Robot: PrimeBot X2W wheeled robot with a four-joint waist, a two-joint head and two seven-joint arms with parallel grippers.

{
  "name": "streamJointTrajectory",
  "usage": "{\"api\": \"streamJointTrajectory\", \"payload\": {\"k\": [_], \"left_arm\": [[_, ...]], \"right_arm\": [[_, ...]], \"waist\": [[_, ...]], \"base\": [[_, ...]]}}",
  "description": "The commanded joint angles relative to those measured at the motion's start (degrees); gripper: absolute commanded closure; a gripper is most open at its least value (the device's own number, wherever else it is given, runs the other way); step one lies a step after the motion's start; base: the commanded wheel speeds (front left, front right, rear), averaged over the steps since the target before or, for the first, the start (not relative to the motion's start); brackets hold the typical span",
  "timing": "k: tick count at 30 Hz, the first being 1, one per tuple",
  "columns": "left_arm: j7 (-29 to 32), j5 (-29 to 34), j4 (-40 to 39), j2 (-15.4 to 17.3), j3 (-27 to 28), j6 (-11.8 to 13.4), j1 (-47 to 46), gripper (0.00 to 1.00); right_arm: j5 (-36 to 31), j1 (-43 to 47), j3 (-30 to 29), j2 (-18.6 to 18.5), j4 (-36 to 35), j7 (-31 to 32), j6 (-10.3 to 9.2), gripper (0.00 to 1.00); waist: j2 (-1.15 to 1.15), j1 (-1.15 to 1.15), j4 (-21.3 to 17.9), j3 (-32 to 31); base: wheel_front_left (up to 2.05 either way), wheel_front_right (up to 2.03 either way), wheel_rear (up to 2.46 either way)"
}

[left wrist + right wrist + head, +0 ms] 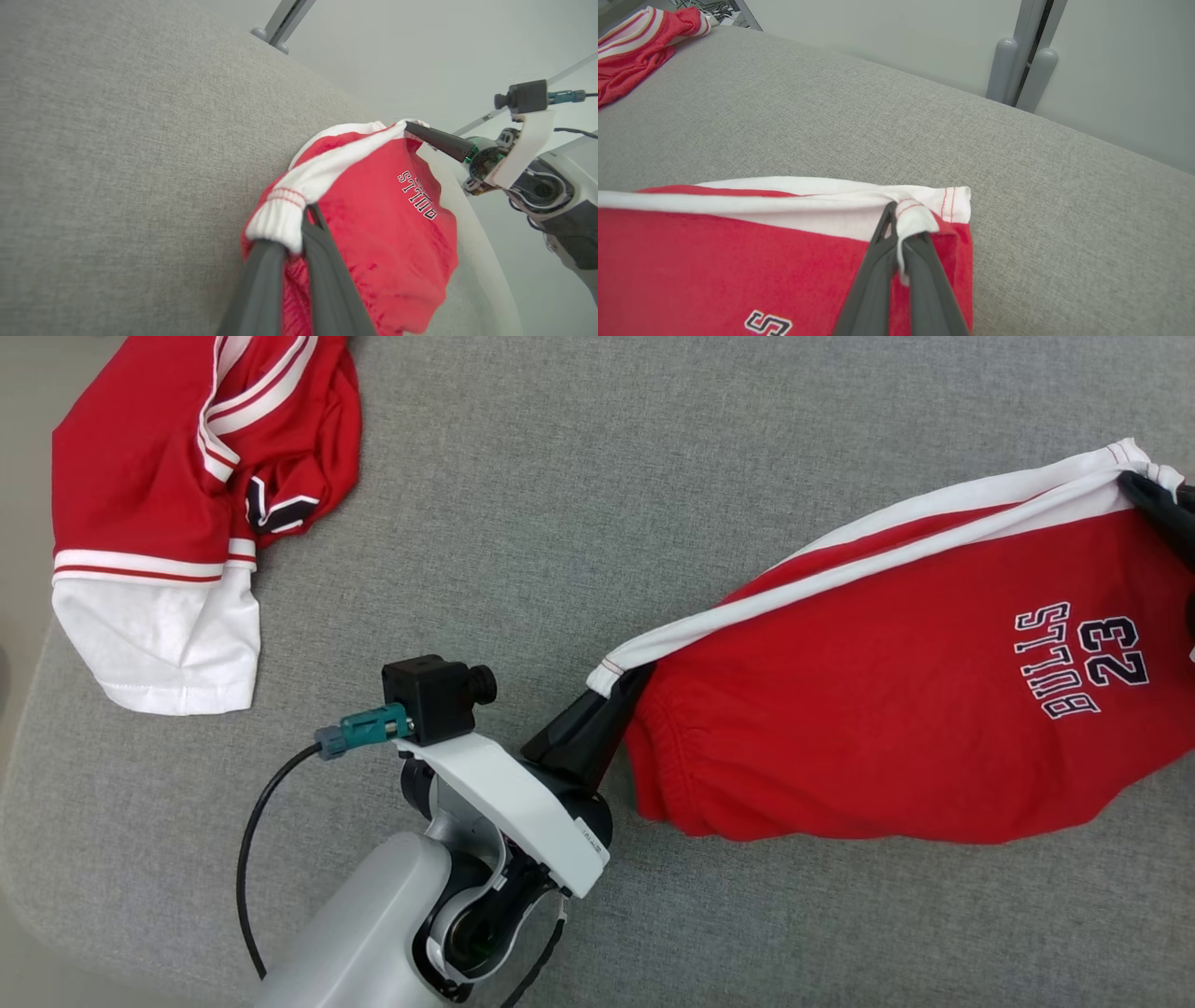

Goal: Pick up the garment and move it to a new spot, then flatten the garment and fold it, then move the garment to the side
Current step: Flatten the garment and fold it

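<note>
Grey padded surface (560, 523) spreads across the whole scene, and on its right half we hold the garment (887, 709), red shorts, strung out between our two arms. The cloth sags below the line of our grip; whether its lower edge rests on the padding or hangs just clear of it, we cannot tell. A second garment (159, 504), red and white, lies crumpled at the far left corner, well apart from ours.

Our left gripper (624, 683) is clamped narrow on the near end of the white band (840, 569), and our right gripper (1144, 490) is pinched tight on the far end, so the band runs taut between them. The wrist views bear out both grips, with white hem bunched between the dark fingers (920, 261) on the right and wedged into the left pair as well. The lettering (1088, 658) faces up, reading sideways from our head.

We judge the first step is in hand: the garment is lifted and stretched, ready to be set down at its new spot. The next move calls for letting go of both ends together, at about the height we hold them now, before the flattening.
</note>
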Motion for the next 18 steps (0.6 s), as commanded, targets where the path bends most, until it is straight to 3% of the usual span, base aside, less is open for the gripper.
{"api": "streamJointTrajectory", "payload": {"k": [1,10,18], "left_arm": [[0.1,0.1,0.7,0.0,0.2,-0.3,-1.3,1.0],[0.5,-0.6,3.4,-0.9,0.2,-0.7,-3.4,1.0],[0.6,-0.4,6.6,-1.7,0.0,0.5,-5.0,1.0]], "right_arm": [[0.4,-1.0,0.4,-0.6,0.5,-0.5,-0.01,1.0],[0.9,-4.4,3.4,-1.3,2.7,-0.8,-0.01,1.0],[0.5,-7.8,6.9,-0.4,5.0,-0.5,-0.01,1.0]], "waist": [[0.0,0.0,-0.1,0.1],[0.0,0.0,0.1,0.8],[0.0,0.0,0.1,1.5]], "base": [[0.0,0.0,0.0],[0.0,0.0,0.0],[0.0,0.0,0.0]]}}
